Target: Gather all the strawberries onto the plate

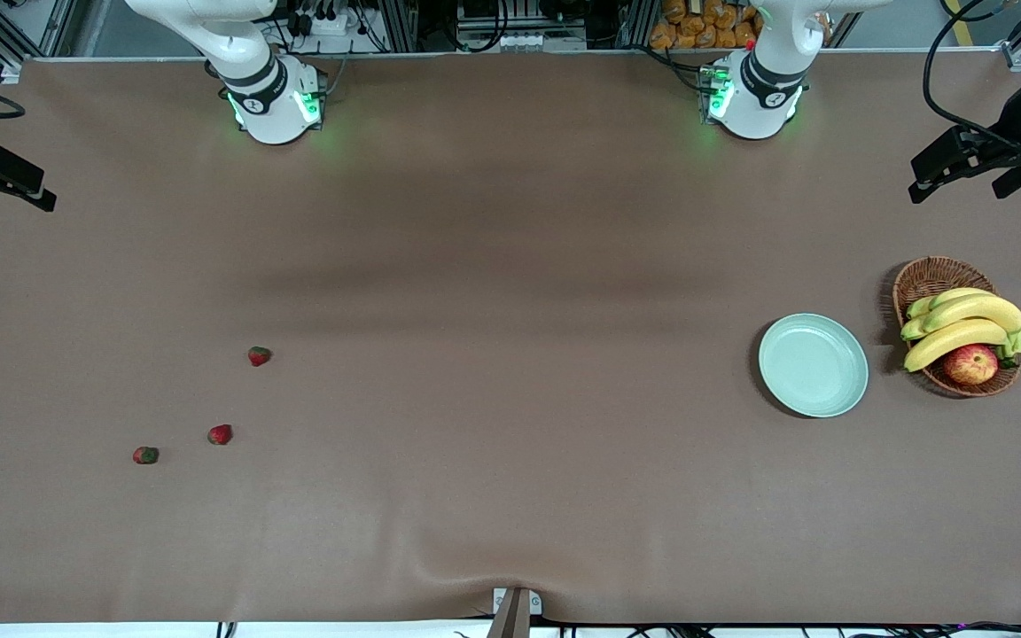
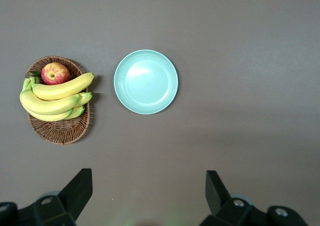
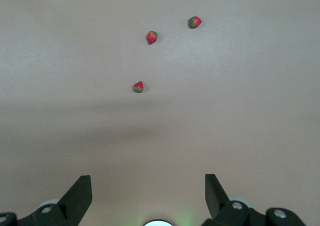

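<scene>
Three strawberries lie on the brown table toward the right arm's end: one (image 1: 259, 356), one (image 1: 220, 434) nearer the front camera, and one (image 1: 145, 455) nearest. All three show in the right wrist view (image 3: 138, 87), (image 3: 152, 37), (image 3: 194, 21). The pale mint-green plate (image 1: 813, 365) sits empty toward the left arm's end and also shows in the left wrist view (image 2: 146, 81). My right gripper (image 3: 148, 177) is open and empty, held high over the table's right-arm end (image 1: 3, 197). My left gripper (image 2: 148, 172) is open and empty, held high over the left-arm end (image 1: 958, 188).
A brown wicker basket (image 1: 927, 275) stands beside the plate, closer to the table's end. It holds a bunch of bananas (image 1: 962, 323) and a red-yellow apple (image 1: 970, 363). The basket also shows in the left wrist view (image 2: 60, 133). A wide stretch of brown table separates strawberries and plate.
</scene>
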{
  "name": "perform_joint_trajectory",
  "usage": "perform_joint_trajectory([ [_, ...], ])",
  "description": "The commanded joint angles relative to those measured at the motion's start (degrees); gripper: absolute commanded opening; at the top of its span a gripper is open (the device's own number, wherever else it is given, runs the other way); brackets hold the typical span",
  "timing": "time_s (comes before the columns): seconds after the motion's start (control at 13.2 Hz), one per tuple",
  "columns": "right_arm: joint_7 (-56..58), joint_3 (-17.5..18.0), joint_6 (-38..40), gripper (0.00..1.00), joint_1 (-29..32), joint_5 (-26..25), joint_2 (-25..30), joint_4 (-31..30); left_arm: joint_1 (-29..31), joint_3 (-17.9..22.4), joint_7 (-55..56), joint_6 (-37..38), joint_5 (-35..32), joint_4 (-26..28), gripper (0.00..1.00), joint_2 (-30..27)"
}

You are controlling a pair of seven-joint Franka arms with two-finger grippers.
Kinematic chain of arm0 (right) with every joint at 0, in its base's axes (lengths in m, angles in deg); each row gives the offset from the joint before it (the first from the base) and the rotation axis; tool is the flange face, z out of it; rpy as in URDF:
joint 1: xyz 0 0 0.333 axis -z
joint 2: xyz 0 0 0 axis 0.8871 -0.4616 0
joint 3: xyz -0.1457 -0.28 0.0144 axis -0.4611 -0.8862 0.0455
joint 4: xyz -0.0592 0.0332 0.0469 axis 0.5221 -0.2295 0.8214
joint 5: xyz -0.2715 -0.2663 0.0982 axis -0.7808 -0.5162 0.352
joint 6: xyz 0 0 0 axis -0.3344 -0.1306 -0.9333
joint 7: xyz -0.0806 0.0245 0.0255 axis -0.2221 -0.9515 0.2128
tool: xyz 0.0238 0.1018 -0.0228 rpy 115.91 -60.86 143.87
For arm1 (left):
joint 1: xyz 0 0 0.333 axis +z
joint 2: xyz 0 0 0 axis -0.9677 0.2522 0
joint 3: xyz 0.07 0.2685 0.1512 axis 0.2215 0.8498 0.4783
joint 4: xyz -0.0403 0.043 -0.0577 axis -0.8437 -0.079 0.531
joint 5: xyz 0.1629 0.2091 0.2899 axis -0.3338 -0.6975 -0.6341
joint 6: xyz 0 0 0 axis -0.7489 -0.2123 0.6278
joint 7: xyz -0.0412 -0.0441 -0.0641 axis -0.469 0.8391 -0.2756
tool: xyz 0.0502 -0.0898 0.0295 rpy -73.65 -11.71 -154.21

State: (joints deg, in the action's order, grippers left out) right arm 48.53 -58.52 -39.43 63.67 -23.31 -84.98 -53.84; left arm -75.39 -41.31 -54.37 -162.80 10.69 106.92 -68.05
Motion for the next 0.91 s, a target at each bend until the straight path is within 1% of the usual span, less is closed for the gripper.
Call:
perform_joint_trajectory([
  [0.0,-0.1,0.1,1.1,1.0,-0.1,0.1,-0.1,1.1,0.1,0.1,0.6,1.6,0.6,-1.7,1.0,0.6],
  [0.83,-0.1,0.1,1.1,1.0,-0.2,0.1,-0.2,0.9,0.1,0.2,1.0,2.1,0.3,-1.7,1.0,1.4],
])
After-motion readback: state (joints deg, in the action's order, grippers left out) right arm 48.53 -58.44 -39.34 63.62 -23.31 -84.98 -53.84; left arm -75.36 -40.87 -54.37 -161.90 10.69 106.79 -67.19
